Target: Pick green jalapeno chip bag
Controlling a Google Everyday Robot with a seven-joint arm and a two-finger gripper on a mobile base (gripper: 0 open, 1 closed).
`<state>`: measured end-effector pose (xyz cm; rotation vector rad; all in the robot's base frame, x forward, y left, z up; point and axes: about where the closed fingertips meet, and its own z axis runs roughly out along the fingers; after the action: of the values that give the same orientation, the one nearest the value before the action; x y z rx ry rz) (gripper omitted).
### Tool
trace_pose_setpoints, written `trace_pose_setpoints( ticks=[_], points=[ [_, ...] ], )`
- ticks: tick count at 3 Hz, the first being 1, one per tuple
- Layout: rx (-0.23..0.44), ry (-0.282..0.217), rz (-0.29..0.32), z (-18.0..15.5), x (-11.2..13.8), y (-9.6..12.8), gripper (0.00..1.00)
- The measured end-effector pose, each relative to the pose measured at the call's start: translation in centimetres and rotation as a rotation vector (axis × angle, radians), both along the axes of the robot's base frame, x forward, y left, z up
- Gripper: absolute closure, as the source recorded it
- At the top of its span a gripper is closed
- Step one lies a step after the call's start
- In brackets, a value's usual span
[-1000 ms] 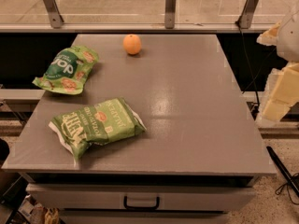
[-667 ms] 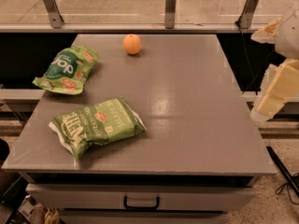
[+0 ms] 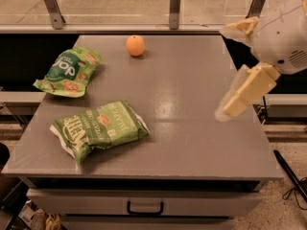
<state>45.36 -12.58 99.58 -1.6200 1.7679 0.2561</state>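
The green jalapeno chip bag point(image 3: 98, 128) is a crinkly light-green bag with white block lettering. It lies flat near the front left of the grey table point(image 3: 192, 128). My gripper point(image 3: 235, 66) hangs above the table's right edge, well to the right of the bag and not touching it. Its two cream fingers point(image 3: 247, 92) stand wide apart, with nothing between them.
A second green bag reading "pop" point(image 3: 69, 71) lies at the table's left edge. An orange point(image 3: 135, 45) sits near the back. A railing with metal posts point(image 3: 175, 6) runs behind the table. A drawer with a black handle point(image 3: 145, 208) is below the front edge.
My gripper has moved left, from beside the table's right edge to over it. The bags and the orange have not moved.
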Motion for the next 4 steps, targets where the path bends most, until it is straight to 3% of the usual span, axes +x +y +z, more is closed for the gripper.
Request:
trace_pose_setpoints(
  ticks=[1, 2, 3, 4],
  points=[
    [0.112, -0.034, 0.065, 0.6, -0.8, 5.9, 0.0],
    [0.128, -0.028, 0.097, -0.4, -1.4, 10.6, 0.0],
    [0.115, -0.035, 0.101, -0.3, -1.4, 11.3, 0.0],
    [0.135, 0.0, 0.176, -2.5, -1.4, 14.9, 0.0]
  ],
)
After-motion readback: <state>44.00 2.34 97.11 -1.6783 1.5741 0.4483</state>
